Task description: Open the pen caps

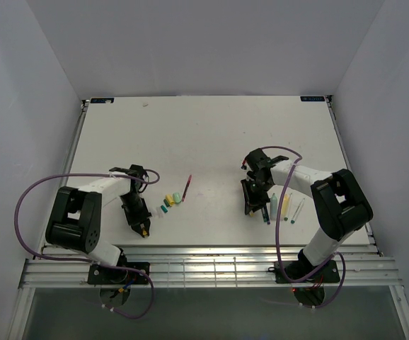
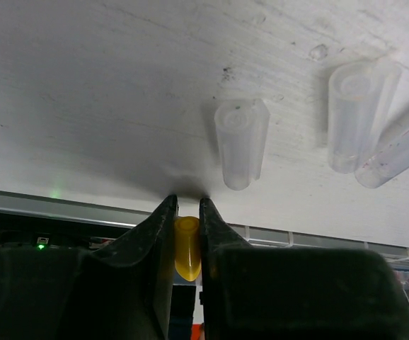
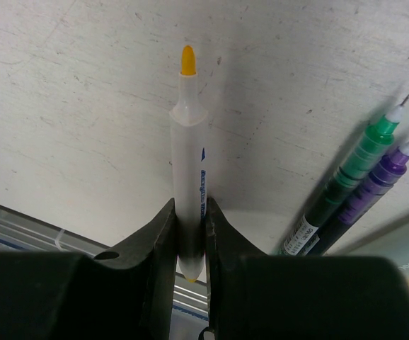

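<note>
table [image 1: 211, 127] far half: open run, side to side | between arms: open lane | left gripper [image 1: 143, 228] with yellow cap [image 2: 187, 248]: three clear caps [image 2: 241, 142] just past fingertips, coloured caps [image 1: 170, 200] and red pen [image 1: 186, 188] just to its right | right gripper [image 1: 251, 207] with yellow marker [image 3: 189, 163]: green pen [image 3: 364, 152] and purple pen [image 3: 385, 173] close on its right, loose on table

Even, diffuse light is washing the overhead view, leaving the white table [image 1: 211, 127] bright and its shadows faint. In the left wrist view a soft shadow is pooling at lower centre, the yellow cap [image 2: 187, 248] is glowing translucently, and the bottom edge is blurring into black. The right wrist view is rendering the marker [image 3: 189, 177] sharply, its shadow falling rightward.
</note>
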`<action>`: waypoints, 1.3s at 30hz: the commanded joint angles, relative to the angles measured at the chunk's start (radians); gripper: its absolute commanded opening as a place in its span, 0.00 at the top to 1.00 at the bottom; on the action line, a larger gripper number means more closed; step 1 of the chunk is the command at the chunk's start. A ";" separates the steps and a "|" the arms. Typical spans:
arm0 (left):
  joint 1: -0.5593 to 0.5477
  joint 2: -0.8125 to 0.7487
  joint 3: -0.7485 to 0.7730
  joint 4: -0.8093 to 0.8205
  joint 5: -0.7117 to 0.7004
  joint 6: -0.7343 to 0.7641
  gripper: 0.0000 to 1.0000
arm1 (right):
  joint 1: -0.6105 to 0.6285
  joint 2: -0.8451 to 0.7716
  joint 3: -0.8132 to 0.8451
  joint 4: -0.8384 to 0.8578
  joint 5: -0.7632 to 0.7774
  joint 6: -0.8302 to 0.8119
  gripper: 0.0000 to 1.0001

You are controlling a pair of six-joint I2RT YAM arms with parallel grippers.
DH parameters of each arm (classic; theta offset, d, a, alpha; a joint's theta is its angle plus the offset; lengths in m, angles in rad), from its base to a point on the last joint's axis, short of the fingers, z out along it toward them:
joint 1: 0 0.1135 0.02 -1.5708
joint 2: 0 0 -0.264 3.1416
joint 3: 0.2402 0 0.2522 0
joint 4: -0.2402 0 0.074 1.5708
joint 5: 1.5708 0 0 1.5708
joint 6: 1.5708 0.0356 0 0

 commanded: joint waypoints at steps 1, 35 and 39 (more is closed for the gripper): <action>0.002 0.006 0.034 0.035 -0.043 0.003 0.73 | -0.002 0.038 -0.019 0.018 0.045 -0.019 0.80; 0.023 -0.148 0.184 -0.014 -0.020 -0.016 0.62 | -0.011 0.042 -0.004 -0.002 0.102 -0.015 0.56; 0.022 -0.202 0.213 0.004 0.015 -0.003 0.62 | -0.011 0.013 0.002 -0.011 0.116 -0.019 0.54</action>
